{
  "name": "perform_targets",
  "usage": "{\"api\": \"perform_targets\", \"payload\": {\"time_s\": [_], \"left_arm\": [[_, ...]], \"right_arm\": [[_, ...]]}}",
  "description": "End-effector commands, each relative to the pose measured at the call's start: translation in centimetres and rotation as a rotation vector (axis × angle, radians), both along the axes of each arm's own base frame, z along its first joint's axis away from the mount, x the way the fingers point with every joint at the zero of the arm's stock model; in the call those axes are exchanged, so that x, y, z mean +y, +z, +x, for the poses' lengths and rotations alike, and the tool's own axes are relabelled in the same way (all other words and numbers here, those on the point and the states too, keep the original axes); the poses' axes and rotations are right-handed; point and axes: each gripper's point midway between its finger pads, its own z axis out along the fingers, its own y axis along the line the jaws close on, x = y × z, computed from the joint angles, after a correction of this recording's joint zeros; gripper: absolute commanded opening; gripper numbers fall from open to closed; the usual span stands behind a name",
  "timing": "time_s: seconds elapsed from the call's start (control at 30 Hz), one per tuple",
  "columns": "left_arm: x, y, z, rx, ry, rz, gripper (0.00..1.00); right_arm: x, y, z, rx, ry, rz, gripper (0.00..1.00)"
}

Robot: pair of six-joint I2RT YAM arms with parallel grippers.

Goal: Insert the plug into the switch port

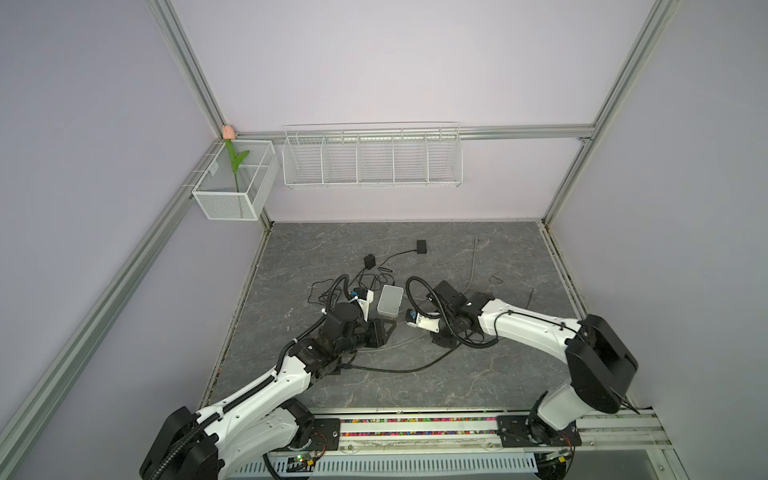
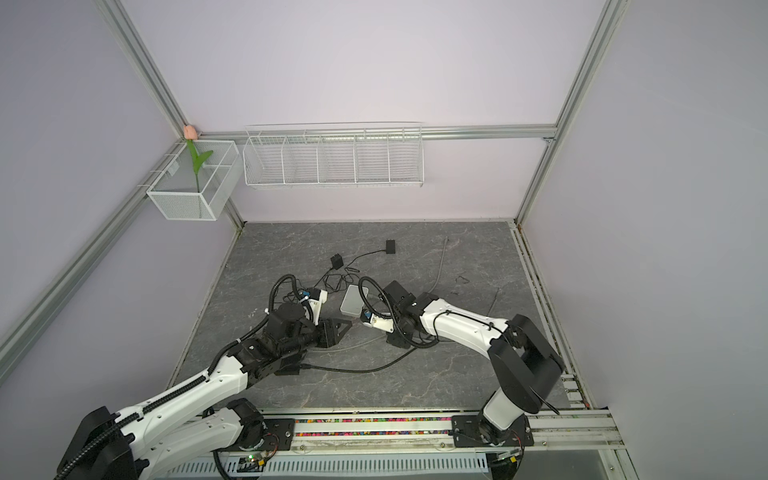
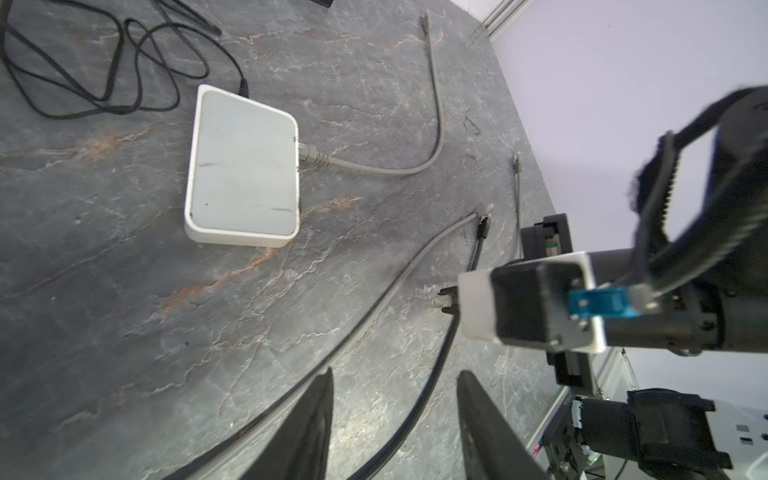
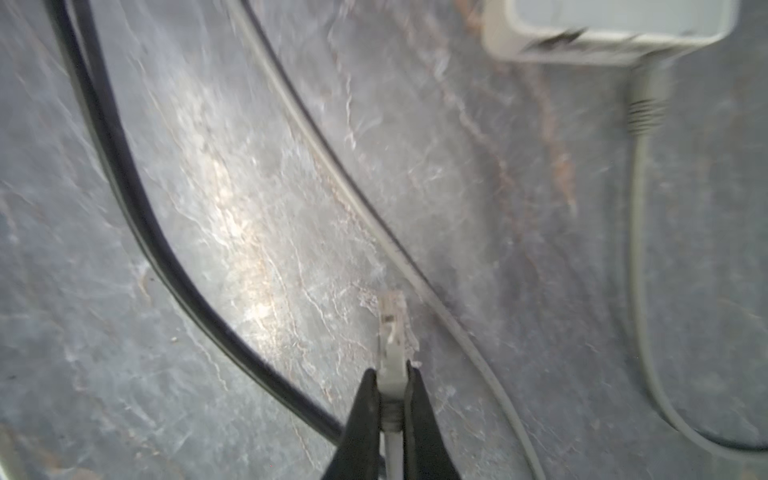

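Note:
The switch (image 1: pixel 390 299) (image 2: pixel 354 300) is a flat white box with a grey top, lying mid-table. One grey cable's boot (image 3: pixel 316 156) sits in its side. My right gripper (image 4: pixel 392 372) is shut on the grey boot of a clear plug (image 4: pixel 391 328), which points out past the fingertips just above the slate. The switch (image 4: pixel 615 29) lies some way ahead of the plug and off to one side. My left gripper (image 3: pixel 395 376) is open and holds nothing. It hangs over a black cable (image 3: pixel 424 399), short of the switch (image 3: pixel 245 166).
Loose grey and black cables lie between the arms. A tangled black cord (image 1: pixel 365 282) and two black adapters (image 1: pixel 422 247) (image 1: pixel 370 262) lie behind the switch. A wire rack (image 1: pixel 372 158) and a mesh basket (image 1: pixel 235 183) with a tulip hang on the walls.

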Motion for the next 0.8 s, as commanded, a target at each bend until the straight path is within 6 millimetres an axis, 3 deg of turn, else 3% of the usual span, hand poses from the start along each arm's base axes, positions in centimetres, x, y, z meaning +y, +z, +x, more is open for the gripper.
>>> {"api": "perform_targets", "payload": {"time_s": [0.0, 0.23, 0.77], "left_arm": [[-0.9, 3.1, 0.2, -0.048, -0.021, -0.072, 0.48], [-2.0, 4.2, 0.5, -0.048, -0.039, -0.135, 0.48], [-4.7, 4.7, 1.4, -0.029, -0.097, -0.235, 0.48]], "right_arm": [[1.2, 3.2, 1.1, -0.009, -0.113, 0.172, 0.07], [1.1, 5.6, 2.0, -0.033, -0.172, 0.188, 0.07], [3.7, 6.3, 0.8, -0.057, -0.078, 0.284, 0.07]]}}
